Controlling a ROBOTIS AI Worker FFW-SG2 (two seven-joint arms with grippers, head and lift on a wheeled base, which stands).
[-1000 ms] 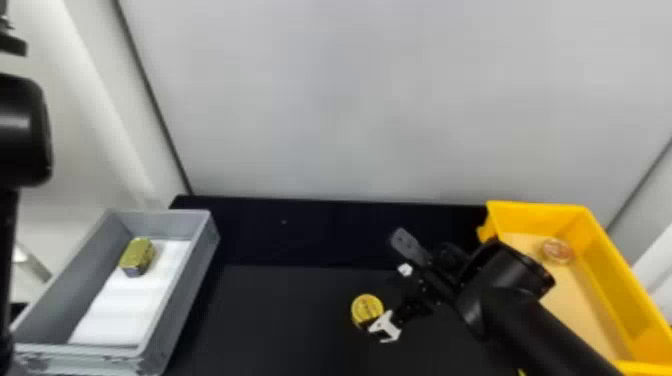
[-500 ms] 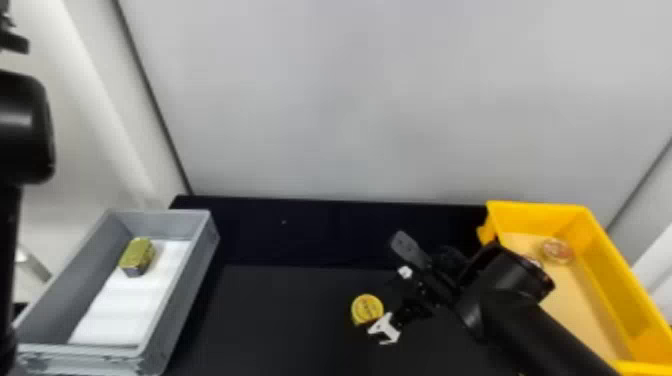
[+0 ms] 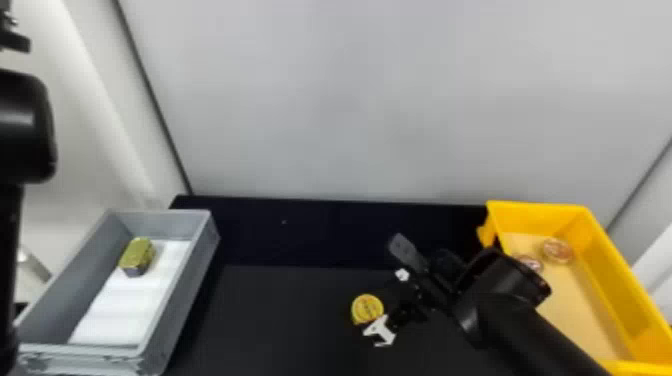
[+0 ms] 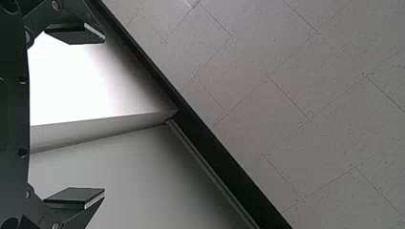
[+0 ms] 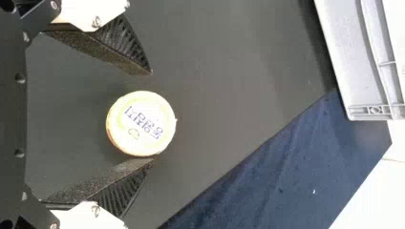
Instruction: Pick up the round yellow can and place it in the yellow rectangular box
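The crate (image 3: 189,285) is placed at the left side of the table (image 3: 270,315), near the far left corner. Inside it there is a pad (image 3: 122,312), and the tin (image 3: 137,256) sits towards the crate's far left corner, at the pad's edge. At the table's right side is the box (image 3: 607,260), holding one disc (image 3: 557,250) near its far right corner and a second disc (image 3: 531,262) to the left, slightly nearer. Between crate and box, well before the table's far edge, lies the can (image 3: 367,308). Behind that edge is the wall (image 3: 375,100).

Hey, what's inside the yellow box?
Two round reddish items toward its far end. The right arm hides the near left part of the yellow box; can't tell what's there.
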